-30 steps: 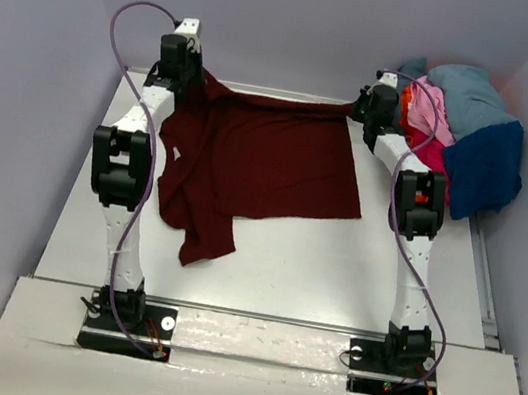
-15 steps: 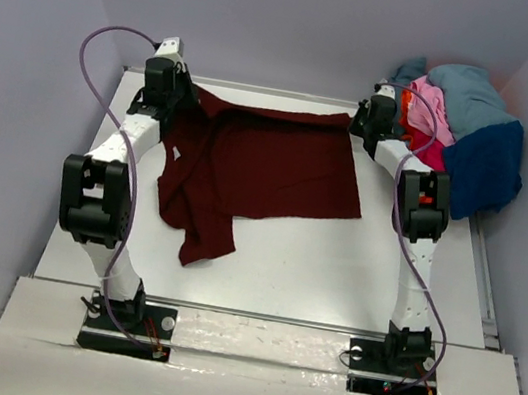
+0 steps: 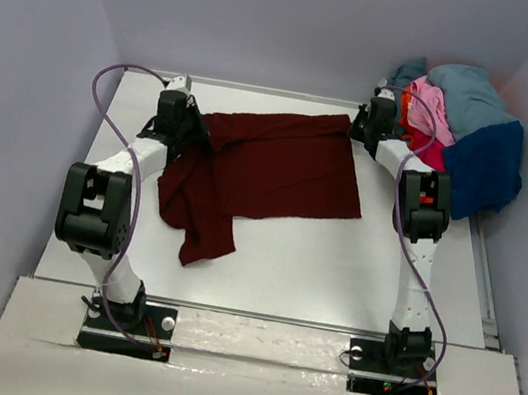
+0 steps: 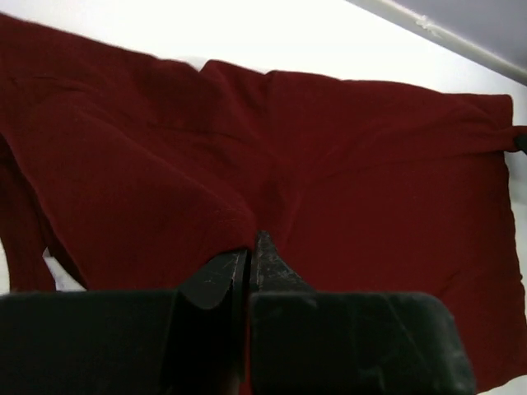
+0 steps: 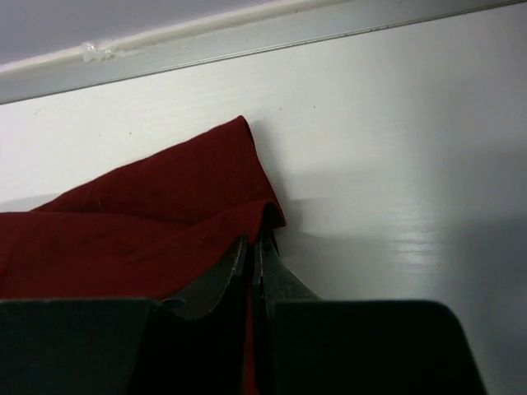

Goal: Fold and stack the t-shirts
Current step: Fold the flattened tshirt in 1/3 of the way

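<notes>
Maroon shirt lay spread at mid-frame. My right gripper stayed clamped on its corner at upper right; my left gripper, clamped on the other far corner, had carried it toward the near side of the table.

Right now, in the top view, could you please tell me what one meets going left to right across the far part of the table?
left gripper → maroon shirt → right gripper → shirt pile
</notes>
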You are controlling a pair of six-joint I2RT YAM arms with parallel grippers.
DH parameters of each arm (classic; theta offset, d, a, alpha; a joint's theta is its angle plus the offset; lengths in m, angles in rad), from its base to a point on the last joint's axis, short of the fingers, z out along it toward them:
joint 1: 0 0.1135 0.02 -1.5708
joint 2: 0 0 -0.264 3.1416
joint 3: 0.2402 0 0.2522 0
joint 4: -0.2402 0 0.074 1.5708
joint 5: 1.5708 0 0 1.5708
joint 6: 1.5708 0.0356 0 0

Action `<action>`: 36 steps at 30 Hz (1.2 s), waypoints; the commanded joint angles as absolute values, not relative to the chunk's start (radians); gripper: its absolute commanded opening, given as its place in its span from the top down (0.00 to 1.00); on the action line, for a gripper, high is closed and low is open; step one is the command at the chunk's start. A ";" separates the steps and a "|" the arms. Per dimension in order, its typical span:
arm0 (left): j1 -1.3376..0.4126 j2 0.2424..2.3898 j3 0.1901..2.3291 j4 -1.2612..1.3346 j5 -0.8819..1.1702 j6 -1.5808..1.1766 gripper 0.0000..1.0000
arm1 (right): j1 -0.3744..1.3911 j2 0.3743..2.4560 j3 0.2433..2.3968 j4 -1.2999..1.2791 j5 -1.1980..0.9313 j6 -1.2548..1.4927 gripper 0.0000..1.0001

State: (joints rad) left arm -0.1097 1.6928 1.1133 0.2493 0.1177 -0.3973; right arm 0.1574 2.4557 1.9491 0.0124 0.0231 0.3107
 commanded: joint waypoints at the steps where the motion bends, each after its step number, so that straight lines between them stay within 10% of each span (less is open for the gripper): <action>1: -0.104 1.605 1.069 0.295 0.066 -0.433 0.94 | 0.152 2.382 1.938 -0.029 0.008 0.334 0.93; 11: -0.104 1.569 0.983 0.310 0.066 -0.488 0.94 | 0.152 2.390 1.947 -0.057 0.008 0.337 0.93; 15: -0.104 1.554 0.971 0.302 0.061 -0.483 0.50 | 0.152 2.402 1.991 -0.103 -0.026 0.334 0.93; 18: -0.104 1.502 0.983 0.270 0.013 -0.483 0.01 | 0.152 2.379 2.016 -0.135 -0.069 0.318 0.53; 21: -0.104 1.436 1.040 0.232 -0.053 -0.451 0.01 | 0.152 2.349 2.074 -0.201 -0.113 0.292 0.24; 22: -0.104 1.421 1.063 0.216 -0.072 -0.445 0.01 | 0.152 2.344 2.101 -0.231 -0.133 0.281 0.00; 36: 0.067 1.485 1.253 -0.198 -0.111 -0.615 0.06 | 0.152 1.974 1.695 -0.293 -0.313 0.276 0.08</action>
